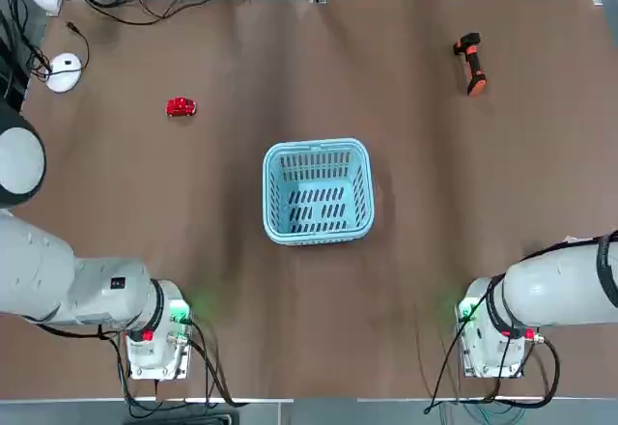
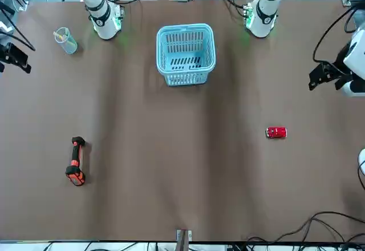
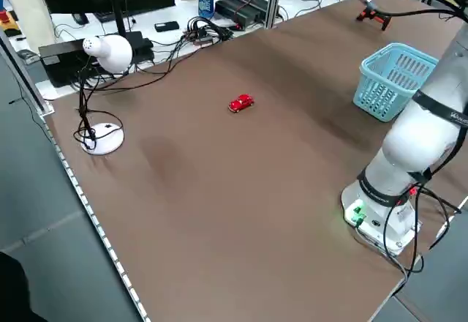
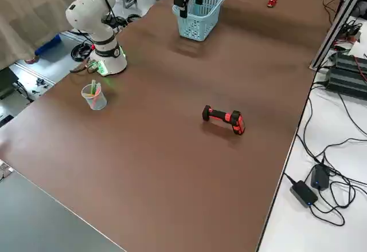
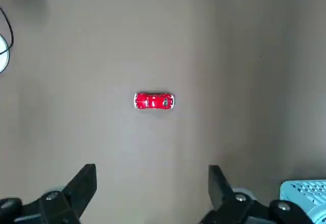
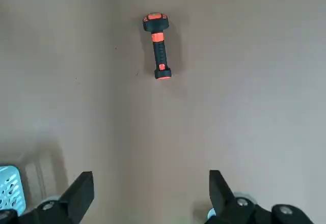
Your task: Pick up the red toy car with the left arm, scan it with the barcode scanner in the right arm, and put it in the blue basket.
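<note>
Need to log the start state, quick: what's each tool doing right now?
Left tool: open, empty, high above the red toy car.
Right tool: open, empty, high above the barcode scanner.

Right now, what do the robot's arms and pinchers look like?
Both arms are big, white and rounded. The left arm has a grey round cap; the right arm has black cables along it. Each base shows a green light and red spots. The left gripper and right gripper are black, with wedge-shaped jaws.
</note>
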Controlling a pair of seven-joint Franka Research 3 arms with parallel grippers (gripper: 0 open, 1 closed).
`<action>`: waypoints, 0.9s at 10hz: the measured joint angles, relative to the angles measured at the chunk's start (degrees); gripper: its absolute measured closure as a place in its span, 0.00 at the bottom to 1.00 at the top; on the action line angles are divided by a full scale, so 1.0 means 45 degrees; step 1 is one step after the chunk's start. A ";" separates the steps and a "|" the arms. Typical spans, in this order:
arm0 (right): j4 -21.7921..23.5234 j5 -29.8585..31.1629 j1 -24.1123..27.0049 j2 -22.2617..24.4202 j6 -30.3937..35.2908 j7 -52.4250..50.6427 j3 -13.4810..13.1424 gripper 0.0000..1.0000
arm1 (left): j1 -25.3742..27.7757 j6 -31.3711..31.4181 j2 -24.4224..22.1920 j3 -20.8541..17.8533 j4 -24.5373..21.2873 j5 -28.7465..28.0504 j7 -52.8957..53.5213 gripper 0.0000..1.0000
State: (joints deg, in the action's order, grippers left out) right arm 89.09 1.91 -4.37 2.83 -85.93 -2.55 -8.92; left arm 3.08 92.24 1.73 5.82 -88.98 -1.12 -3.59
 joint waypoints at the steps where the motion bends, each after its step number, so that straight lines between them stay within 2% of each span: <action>1: 0.0000 0.0000 0.0000 0.0000 0.0002 0.0000 0.0000 0.00 | 0.0057 -0.0003 0.0025 -0.0045 -0.0021 0.0000 -0.0024 0.04; 4: 0.0000 0.0000 0.0003 0.0000 0.0004 0.0000 -0.0001 0.00 | 0.0538 -0.0007 0.0288 -0.0117 -0.0103 0.0000 -0.1260 0.05; 9: -0.0005 -0.0001 0.0006 0.0000 0.0005 0.0000 0.0000 0.00 | 0.0561 0.0168 0.1398 -0.0053 -0.0145 0.0001 -0.5920 0.03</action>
State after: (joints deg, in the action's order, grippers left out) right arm 89.07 1.90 -4.35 2.83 -85.90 -2.55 -8.91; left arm 5.60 93.00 8.02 5.59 -89.63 -1.12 -30.23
